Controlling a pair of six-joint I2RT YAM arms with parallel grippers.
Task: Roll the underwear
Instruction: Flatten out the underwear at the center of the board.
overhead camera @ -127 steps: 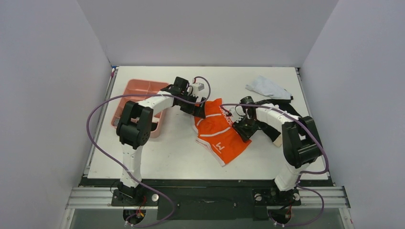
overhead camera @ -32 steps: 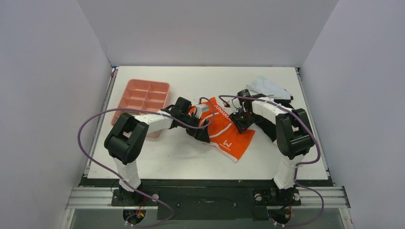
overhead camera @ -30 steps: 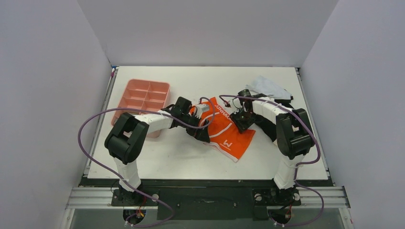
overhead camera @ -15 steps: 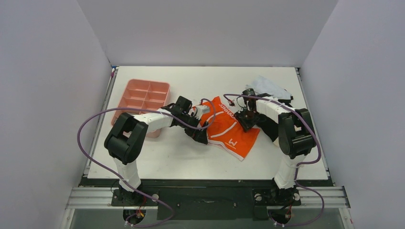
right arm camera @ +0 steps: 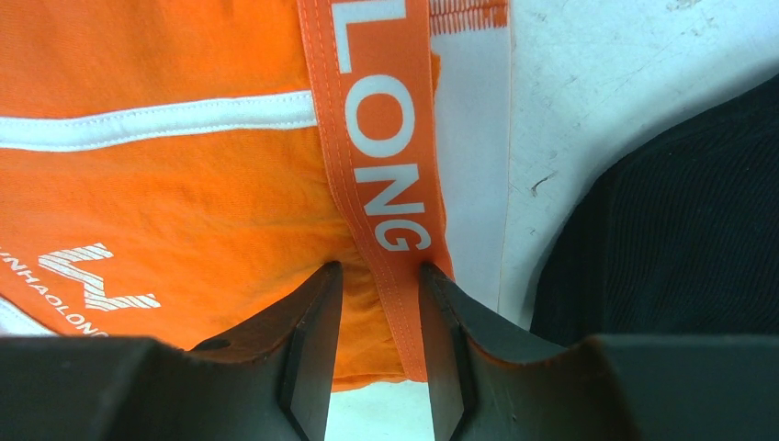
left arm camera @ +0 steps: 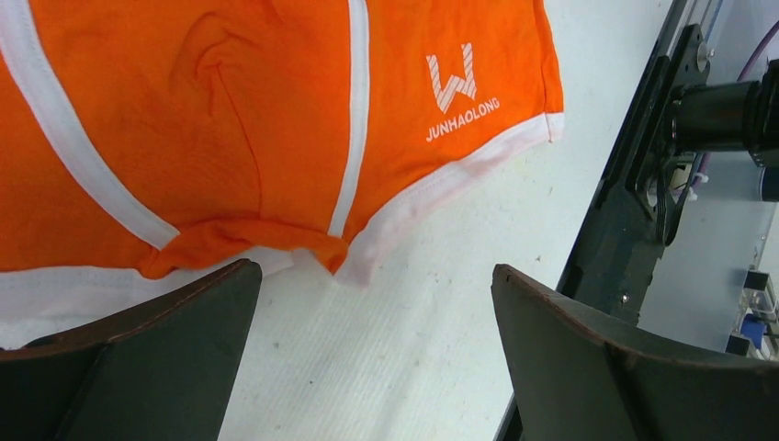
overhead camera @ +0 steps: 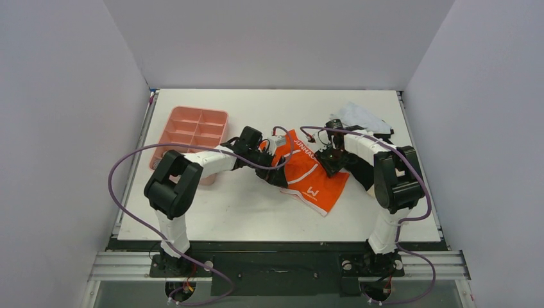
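The orange underwear [overhead camera: 309, 177] with white stripes lies spread flat in the middle of the table. My right gripper [overhead camera: 333, 163] is at its right edge, part open over the lettered orange waistband [right arm camera: 378, 175], which runs between the jaws of the right gripper [right arm camera: 378, 272]. My left gripper [overhead camera: 278, 176] hovers at the garment's left edge, open wide over bare table [left arm camera: 374, 276], just short of the white-trimmed leg hem [left arm camera: 358, 253]. The black underwear [right arm camera: 671, 248] lies to the right, partly under the right arm [overhead camera: 360, 172].
A pink compartment tray [overhead camera: 192, 109] stands at the back left, beside the left arm. A pale grey cloth [overhead camera: 359, 117] lies at the back right. White walls close in the table on three sides.
The orange underwear has slid a little to the right with my right gripper at its waistband. The left gripper has shifted slightly right and stayed open.
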